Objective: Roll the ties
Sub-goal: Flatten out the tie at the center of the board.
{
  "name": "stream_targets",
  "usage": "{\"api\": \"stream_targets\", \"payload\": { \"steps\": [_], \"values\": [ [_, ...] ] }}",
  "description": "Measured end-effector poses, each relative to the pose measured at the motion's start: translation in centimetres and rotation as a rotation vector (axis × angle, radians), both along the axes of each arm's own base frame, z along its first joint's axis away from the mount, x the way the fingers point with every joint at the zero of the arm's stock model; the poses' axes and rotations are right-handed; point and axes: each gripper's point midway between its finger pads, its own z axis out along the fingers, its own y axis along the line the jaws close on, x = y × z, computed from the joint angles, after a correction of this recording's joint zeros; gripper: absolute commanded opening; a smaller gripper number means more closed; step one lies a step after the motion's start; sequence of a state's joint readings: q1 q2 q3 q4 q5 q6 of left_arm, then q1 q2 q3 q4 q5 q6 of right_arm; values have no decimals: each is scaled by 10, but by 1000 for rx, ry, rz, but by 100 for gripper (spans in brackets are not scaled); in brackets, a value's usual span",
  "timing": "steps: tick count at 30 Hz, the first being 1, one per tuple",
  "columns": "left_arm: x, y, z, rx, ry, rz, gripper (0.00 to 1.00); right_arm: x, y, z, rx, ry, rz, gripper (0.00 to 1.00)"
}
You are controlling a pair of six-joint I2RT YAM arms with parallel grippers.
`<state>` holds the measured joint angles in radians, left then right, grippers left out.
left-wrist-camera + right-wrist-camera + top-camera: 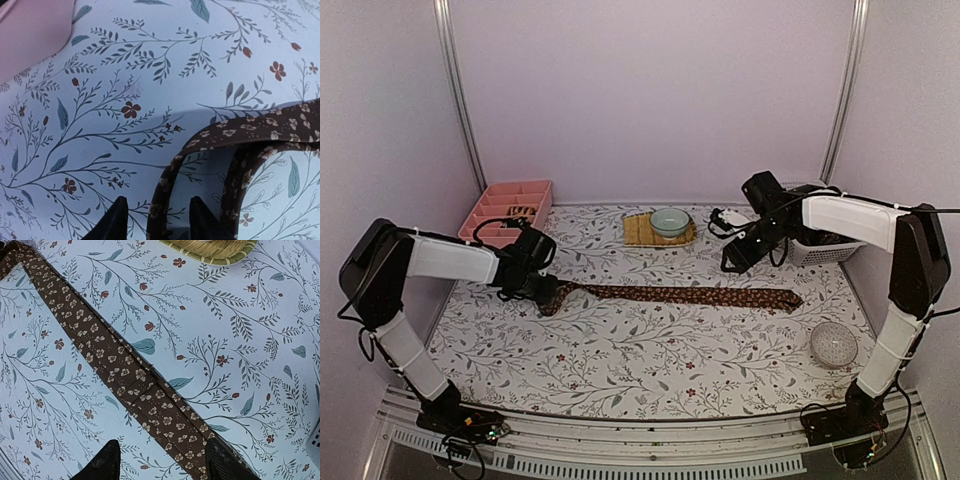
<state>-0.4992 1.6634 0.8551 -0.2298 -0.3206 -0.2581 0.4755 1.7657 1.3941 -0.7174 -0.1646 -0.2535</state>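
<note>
Left tool: the left tool (pixel 156 212) is down at the tabletop, left of centre in the overhead view. Its jaws are partly open and straddle one strand of the tie, with a sliver of cloth showing beside the strand, so no pinch is visible yet.
Right tool: the right tool (pixel 162 460) hangs right of centre, above the tie and clear of it. It is about half open and holds nothing.
Tie: the tie (pixel 680 295) lies flat across the middle of the frame, stretched left to right with its wide end at the right. Only the narrow left end is raised. There it arches into a small loop, one strand between the left fingers (pixel 117 220) and the other just outside the right-hand finger.
Progress: early for this tie, in my judgement. The first turn is only being formed and nearly the whole length is unrolled.
Done so far: small dark rolls (pixel 523 211) sit in a compartment of the pink tray (pixel 490 215) at upper left. They are likely finished ties, but too small to be sure.
Left to do: close on the end, wind the roll along the strip, then put it away.
Surface: the tabletop (pixel 620 370) wears a pale cloth printed with leafy sprigs and small red flowers, lying flat.
Other items: a woven mat (pixel 636 236) with a bowl (pixel 669 221) on it at upper centre, a white basket (pixel 817 252) at upper right and a speckled dome (pixel 833 345) at lower right.
Room: plain lilac walls with metal posts (pixel 457 95) in the corners.
</note>
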Motion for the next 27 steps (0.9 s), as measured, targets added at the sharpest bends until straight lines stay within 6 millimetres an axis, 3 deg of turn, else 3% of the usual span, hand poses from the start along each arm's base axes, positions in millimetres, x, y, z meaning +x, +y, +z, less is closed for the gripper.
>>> {"api": "stream_targets", "payload": {
  "steps": [2,9,13,21,27],
  "values": [
    [2,3,-2,7,11,1,37,-1,2,0,2,1,4,57],
    [3,3,-11,37,45,-12,12,-3,4,-1,7,3,9,57],
    [6,5,-11,68,47,-18,7,-4,4,-3,6,8,10,57],
    [26,17,15,250,-78,-39,3,-5,6,-3,15,15,15,56],
    [37,8,50,452,-245,-130,4,-6,7,-3,23,19,19,56]
  ]
}}
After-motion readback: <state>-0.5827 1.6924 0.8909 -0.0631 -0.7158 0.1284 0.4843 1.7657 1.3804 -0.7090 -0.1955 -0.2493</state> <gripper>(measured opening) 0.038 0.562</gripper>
